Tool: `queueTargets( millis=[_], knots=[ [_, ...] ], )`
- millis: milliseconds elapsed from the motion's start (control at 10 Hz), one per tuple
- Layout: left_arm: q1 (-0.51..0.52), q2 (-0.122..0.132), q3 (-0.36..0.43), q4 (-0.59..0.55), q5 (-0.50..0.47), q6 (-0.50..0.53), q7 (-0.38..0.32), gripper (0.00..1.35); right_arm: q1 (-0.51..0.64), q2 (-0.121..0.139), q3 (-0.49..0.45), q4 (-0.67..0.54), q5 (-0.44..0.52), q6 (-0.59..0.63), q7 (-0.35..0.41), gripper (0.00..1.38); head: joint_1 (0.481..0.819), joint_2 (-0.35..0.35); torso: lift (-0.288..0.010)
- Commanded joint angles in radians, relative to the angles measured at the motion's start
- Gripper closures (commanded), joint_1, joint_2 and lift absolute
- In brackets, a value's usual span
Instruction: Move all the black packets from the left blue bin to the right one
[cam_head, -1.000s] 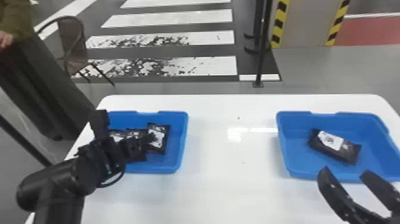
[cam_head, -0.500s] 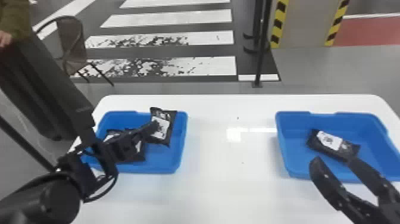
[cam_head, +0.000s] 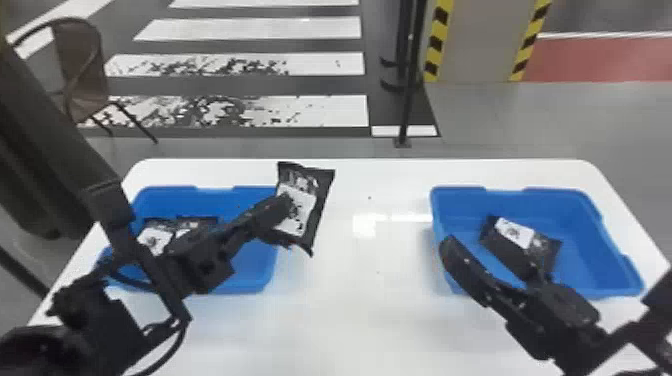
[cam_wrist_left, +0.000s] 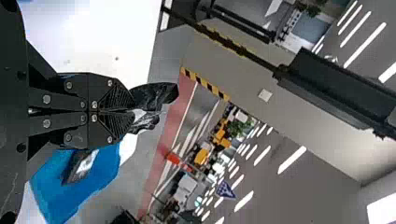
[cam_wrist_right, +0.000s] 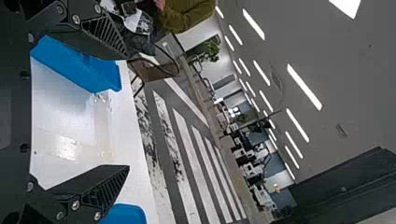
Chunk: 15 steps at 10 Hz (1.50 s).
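In the head view my left gripper (cam_head: 285, 202) is shut on a black packet (cam_head: 304, 192), held over the right rim of the left blue bin (cam_head: 250, 289). More black packets (cam_head: 155, 237) lie in that bin, partly behind the arm. One black packet (cam_head: 520, 247) rests in the right blue bin (cam_head: 595, 250). My right gripper (cam_head: 495, 265) is open above that bin's near left part. In the left wrist view the left gripper (cam_wrist_left: 133, 112) pinches the packet (cam_wrist_left: 154, 95). The right wrist view has the right gripper (cam_wrist_right: 126, 112) with its fingers wide apart.
Both bins stand on a white table (cam_head: 350, 310), with bare tabletop between them. Behind the table are a brown chair (cam_head: 82, 70), a black pole (cam_head: 407, 90) and a pillar with yellow-black edges (cam_head: 480, 40).
My left gripper has lifted a packet out of the left bin and carried it rightward. My right gripper has moved left and farther forward, over the right bin's near side.
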Motion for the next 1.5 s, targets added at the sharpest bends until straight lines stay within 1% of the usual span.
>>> queueTargets(
  millis=[0,200,300,500,600,700,800,900,1000,1100,1200,1300,1400],
  knots=[
    [0.021,0.003,-0.049,-0.036,0.035,0.004,-0.003,1.20,-0.103,-0.010,0.000,0.089,-0.044,0.042,0.016,0.20,0.695,0.007,-0.140],
    [0.026,0.010,-0.101,-0.051,0.075,0.019,-0.008,1.20,-0.214,-0.025,0.000,0.170,-0.082,0.059,0.031,0.20,0.695,-0.033,-0.140],
    [0.026,0.012,-0.117,-0.051,0.083,0.021,-0.010,1.20,-0.250,-0.027,0.000,0.197,-0.118,0.077,0.036,0.20,0.695,-0.057,-0.140],
    [0.023,0.015,-0.143,-0.051,0.093,0.028,-0.011,1.20,-0.285,-0.027,0.014,0.200,-0.175,0.133,0.059,0.20,0.695,-0.083,-0.140],
    [0.016,0.015,-0.145,-0.051,0.091,0.033,-0.011,1.20,-0.287,-0.027,0.036,0.190,-0.221,0.148,0.073,0.21,0.695,-0.083,-0.140],
    [0.016,0.015,-0.145,-0.051,0.091,0.036,-0.010,1.20,-0.287,-0.027,0.054,0.165,-0.245,0.187,0.090,0.22,0.695,-0.071,-0.140],
    [0.016,0.013,-0.145,-0.048,0.091,0.041,-0.010,1.20,-0.292,-0.027,0.066,0.156,-0.251,0.204,0.108,0.23,0.695,-0.051,-0.140],
    [0.013,0.013,-0.147,-0.043,0.091,0.046,-0.010,1.20,-0.300,-0.027,0.076,0.156,-0.257,0.204,0.116,0.29,0.695,-0.026,-0.140],
    [0.011,0.013,-0.151,-0.036,0.091,0.046,-0.010,1.20,-0.309,-0.027,0.076,0.165,-0.257,0.226,0.136,0.65,0.695,-0.013,-0.140],
    [0.011,0.012,-0.151,-0.031,0.093,0.046,-0.010,1.20,-0.312,-0.028,0.076,0.173,-0.257,0.239,0.143,1.05,0.695,-0.008,-0.140],
    [0.011,0.012,-0.153,-0.031,0.095,0.043,-0.010,1.20,-0.309,-0.027,0.076,0.170,-0.257,0.239,0.143,1.21,0.695,-0.003,-0.140],
    [0.011,0.012,-0.151,-0.031,0.095,0.041,-0.010,1.20,-0.307,-0.027,0.076,0.170,-0.257,0.239,0.143,1.29,0.695,-0.002,-0.140],
    [0.011,0.012,-0.151,-0.029,0.097,0.036,-0.008,1.20,-0.307,-0.028,0.076,0.173,-0.263,0.239,0.146,1.28,0.695,-0.002,-0.140]
  ],
)
